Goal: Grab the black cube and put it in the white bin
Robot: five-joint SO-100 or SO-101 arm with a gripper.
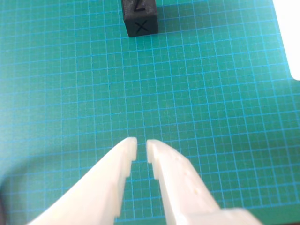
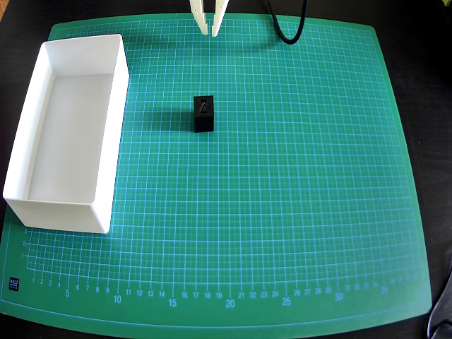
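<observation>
hand: nearly clenched, empty | black cube: on green surface, mid-mat, well apart from hand, right of white bin in overhead view | handling: likely light, rigid, smooth plastic | grip: opposite flat side faces, mid-height
</observation>
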